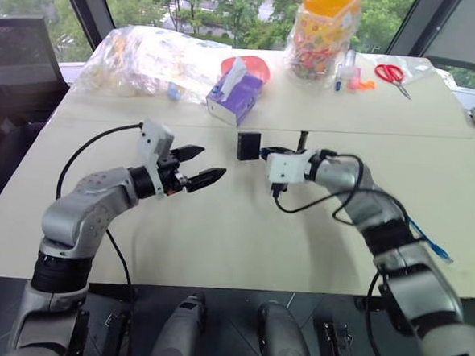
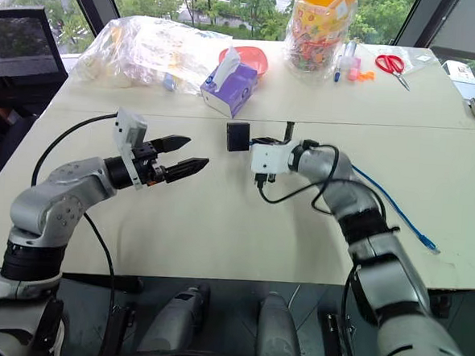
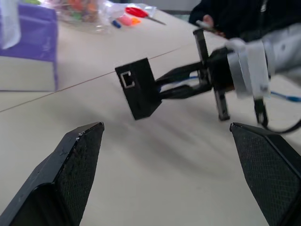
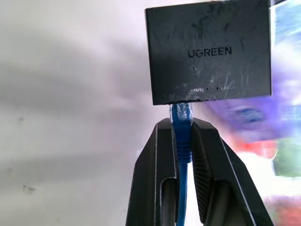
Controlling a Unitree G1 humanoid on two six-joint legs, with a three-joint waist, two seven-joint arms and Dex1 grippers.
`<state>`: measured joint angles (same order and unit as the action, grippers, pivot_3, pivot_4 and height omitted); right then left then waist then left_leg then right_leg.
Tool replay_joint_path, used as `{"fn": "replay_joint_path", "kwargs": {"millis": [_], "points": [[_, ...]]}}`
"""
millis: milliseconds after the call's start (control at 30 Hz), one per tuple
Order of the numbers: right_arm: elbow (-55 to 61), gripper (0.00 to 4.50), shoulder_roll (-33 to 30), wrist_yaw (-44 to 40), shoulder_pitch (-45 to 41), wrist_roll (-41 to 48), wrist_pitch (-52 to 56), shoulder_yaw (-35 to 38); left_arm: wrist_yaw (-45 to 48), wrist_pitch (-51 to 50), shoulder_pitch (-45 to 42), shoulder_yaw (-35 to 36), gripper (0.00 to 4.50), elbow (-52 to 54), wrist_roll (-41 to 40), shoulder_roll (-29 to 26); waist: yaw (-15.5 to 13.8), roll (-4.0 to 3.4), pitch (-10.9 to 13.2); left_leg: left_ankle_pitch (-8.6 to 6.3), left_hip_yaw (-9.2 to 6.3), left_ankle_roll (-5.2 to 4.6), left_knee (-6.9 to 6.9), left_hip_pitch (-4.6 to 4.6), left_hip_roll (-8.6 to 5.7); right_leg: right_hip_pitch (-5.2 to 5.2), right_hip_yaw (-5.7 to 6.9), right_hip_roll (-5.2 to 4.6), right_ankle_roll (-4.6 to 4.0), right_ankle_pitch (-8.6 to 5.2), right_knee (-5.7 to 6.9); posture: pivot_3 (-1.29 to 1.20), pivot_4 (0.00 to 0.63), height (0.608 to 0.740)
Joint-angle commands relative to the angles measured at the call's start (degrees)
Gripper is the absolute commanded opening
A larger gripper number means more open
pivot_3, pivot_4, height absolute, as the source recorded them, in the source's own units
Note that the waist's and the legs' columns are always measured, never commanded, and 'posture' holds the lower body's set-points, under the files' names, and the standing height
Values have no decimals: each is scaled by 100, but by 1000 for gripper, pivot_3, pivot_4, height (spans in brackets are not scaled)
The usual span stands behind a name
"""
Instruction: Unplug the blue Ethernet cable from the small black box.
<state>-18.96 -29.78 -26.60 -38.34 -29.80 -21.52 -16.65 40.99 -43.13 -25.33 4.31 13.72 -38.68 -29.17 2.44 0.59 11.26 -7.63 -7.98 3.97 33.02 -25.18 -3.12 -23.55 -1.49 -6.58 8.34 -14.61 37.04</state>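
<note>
Blue Ethernet cable (image 4: 181, 141) is still plugged into the small black box (image 4: 209, 52), lifted above the surface (image 1: 218, 233); right claw (image 4: 181, 129) pinches the cable's plug, left claw (image 1: 206, 166) gapes wide, empty.

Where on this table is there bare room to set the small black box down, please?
The near table is bare between the left gripper and right gripper, which holds the small black box by its blue Ethernet cable. The far edge is crowded: plastic bags, purple tissue box, snack jar, scissors.
</note>
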Motion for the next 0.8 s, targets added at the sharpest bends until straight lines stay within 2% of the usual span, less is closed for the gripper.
{"fn": "replay_joint_path", "kwargs": {"millis": [33, 267, 800], "points": [[1320, 88, -123, 1106, 497, -577, -157, 409, 275, -147, -222, 70, 4500, -18, -287, -70, 0, 0, 0, 0, 2, 0, 3, 0, 0, 1, -1, 0, -9, -5, -1, 0, 150, 728], [2539, 88, -8, 1370, 1269, -849, 83, 455, 580, -45, -496, -148, 4500, -308, -153, -60, -8, 3, -2, 2, 2, -2, 16, 6, 1, 14, 0, -2, -19, -9, -3, 0, 150, 728], [2877, 88, -58, 658, 1505, -404, 67, 258, 975, 355, -827, -460, 4500, -608, 159, 187, -13, 4, -1, 2, 2, -2, 17, 6, 1, 18, 1, -4, -19, -10, -6, 0, 150, 728]]}}
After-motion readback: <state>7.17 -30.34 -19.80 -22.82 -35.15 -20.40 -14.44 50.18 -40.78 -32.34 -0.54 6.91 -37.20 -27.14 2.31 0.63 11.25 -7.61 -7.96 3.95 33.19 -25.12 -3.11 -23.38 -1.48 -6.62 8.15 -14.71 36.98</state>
